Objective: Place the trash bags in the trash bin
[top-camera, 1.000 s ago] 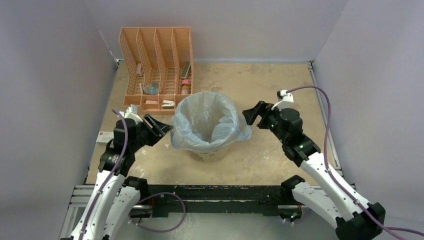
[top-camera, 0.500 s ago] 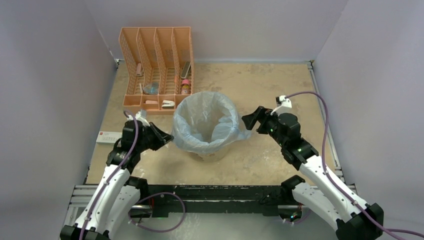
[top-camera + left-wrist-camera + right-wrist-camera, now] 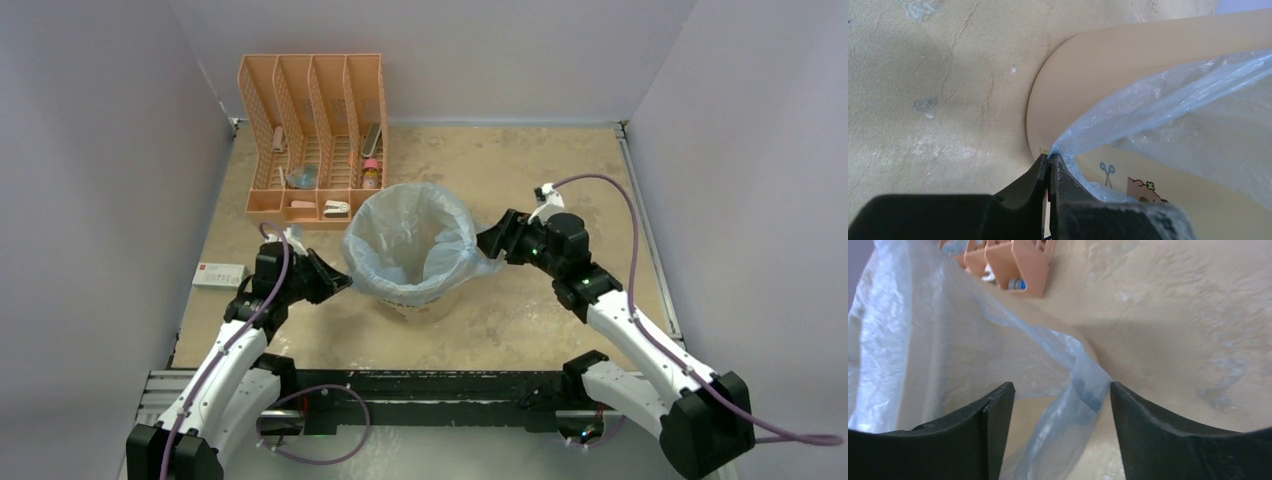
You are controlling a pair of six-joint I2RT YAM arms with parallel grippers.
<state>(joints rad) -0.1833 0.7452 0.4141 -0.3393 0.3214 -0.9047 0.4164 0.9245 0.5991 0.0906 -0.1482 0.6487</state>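
Left tool (image 3: 1049, 167) is pinched shut on the edge of the trash bag (image 3: 1168, 100). Right tool (image 3: 1060, 390) gapes around its opposite fold. Earlier the left stood open, the right farther back.

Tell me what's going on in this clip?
A light-blue trash bag is being fitted into the cream trash bin. The bag already lines the bin, its rim draped over the edge. The left gripper is shut on the bag's edge at the bin's left side. The right gripper is open, astride a fold on the right.
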